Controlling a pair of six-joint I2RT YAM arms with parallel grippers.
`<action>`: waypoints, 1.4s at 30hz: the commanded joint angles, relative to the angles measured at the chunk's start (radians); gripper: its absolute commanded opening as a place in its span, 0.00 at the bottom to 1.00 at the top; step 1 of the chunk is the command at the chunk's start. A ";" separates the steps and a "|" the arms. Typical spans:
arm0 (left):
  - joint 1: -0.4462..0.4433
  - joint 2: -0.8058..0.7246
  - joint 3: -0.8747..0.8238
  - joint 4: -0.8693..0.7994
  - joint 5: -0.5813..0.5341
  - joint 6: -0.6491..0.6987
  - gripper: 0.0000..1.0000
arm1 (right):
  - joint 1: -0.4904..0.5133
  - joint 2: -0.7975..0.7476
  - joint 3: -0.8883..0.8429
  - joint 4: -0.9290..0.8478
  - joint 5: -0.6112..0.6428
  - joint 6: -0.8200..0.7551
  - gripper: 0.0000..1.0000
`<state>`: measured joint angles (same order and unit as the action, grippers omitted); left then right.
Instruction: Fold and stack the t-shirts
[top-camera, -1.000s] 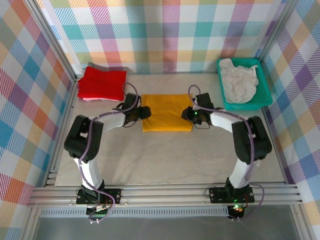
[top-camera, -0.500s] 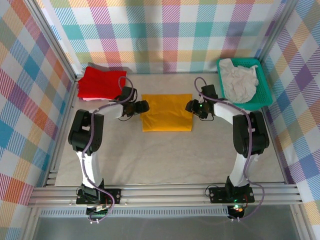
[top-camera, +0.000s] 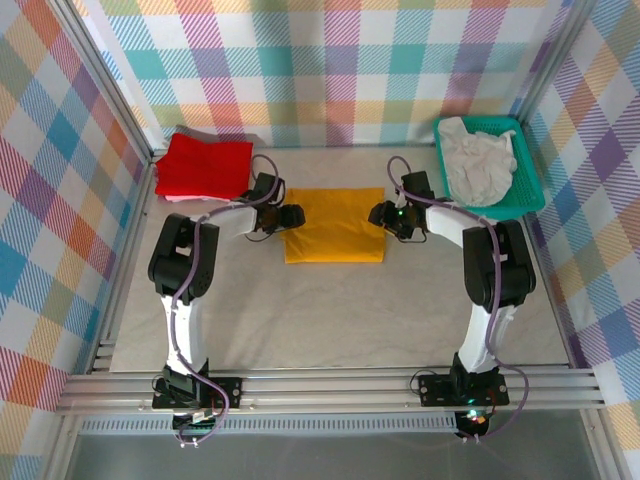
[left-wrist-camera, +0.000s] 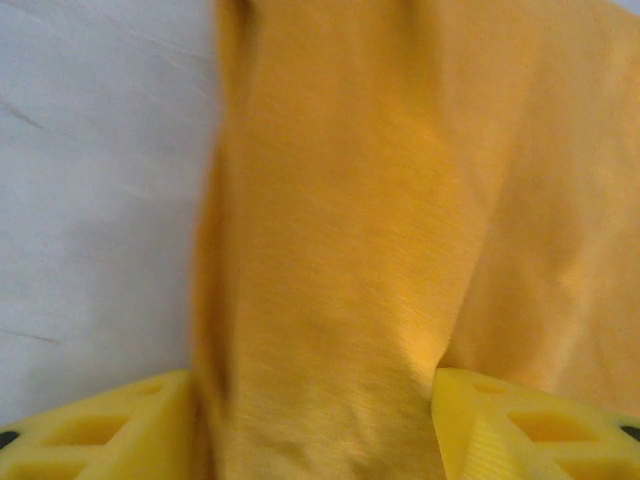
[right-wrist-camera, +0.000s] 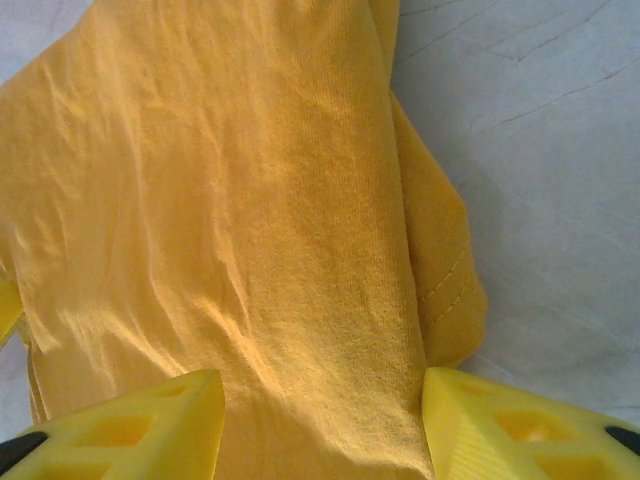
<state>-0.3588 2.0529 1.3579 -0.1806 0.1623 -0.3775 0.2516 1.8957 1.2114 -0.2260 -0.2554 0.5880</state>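
The left gripper (top-camera: 290, 216) sits at the left edge of a mustard-yellow t-shirt (top-camera: 334, 225), while the right gripper (top-camera: 378, 213) meets the opposite edge, on a pale table (top-camera: 330, 310) walled with plaid cloth (top-camera: 330, 70). Seen from above, the 2 arms reach inward from their bases at the near edge, and the yellow shirt lies between them as a neat folded rectangle, flat on the table near its middle.

In the left wrist view, the left gripper (left-wrist-camera: 312, 400) has its yellow fingers (left-wrist-camera: 100, 430) set apart with a band of the yellow cloth (left-wrist-camera: 400, 200) running between them. The shirt's edge falls close to 1 finger, and bare table shows beyond it. In the right wrist view, the right gripper (right-wrist-camera: 322, 385) likewise has its fingers (right-wrist-camera: 520, 430) parted, with a raised fold of the cloth (right-wrist-camera: 250, 200) between them and a stitched hem just outside. Neither gripper is pinching the fabric yet; both are merely straddling it.

A red t-shirt (top-camera: 205, 165) lies folded at the far left corner, just beyond the left arm's wrist and apart from the yellow one. An off-white t-shirt (top-camera: 478, 160) lies crumpled and unfolded in a teal mesh basket (top-camera: 495, 211) at the far right corner, just beside the right arm.
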 joint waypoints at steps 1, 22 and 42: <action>-0.060 -0.004 0.002 -0.027 0.034 -0.024 0.60 | 0.000 0.022 -0.011 0.025 -0.036 0.011 0.54; -0.015 0.039 0.004 0.040 -0.004 -0.024 0.00 | -0.042 -0.135 -0.040 -0.014 -0.068 -0.008 0.54; 0.162 0.151 0.791 -0.515 -0.226 0.534 0.00 | -0.083 -0.415 -0.199 -0.006 0.002 -0.047 0.54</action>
<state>-0.2413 2.1571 2.0689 -0.5911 -0.0326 0.0471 0.1749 1.4799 1.0225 -0.2302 -0.2539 0.5522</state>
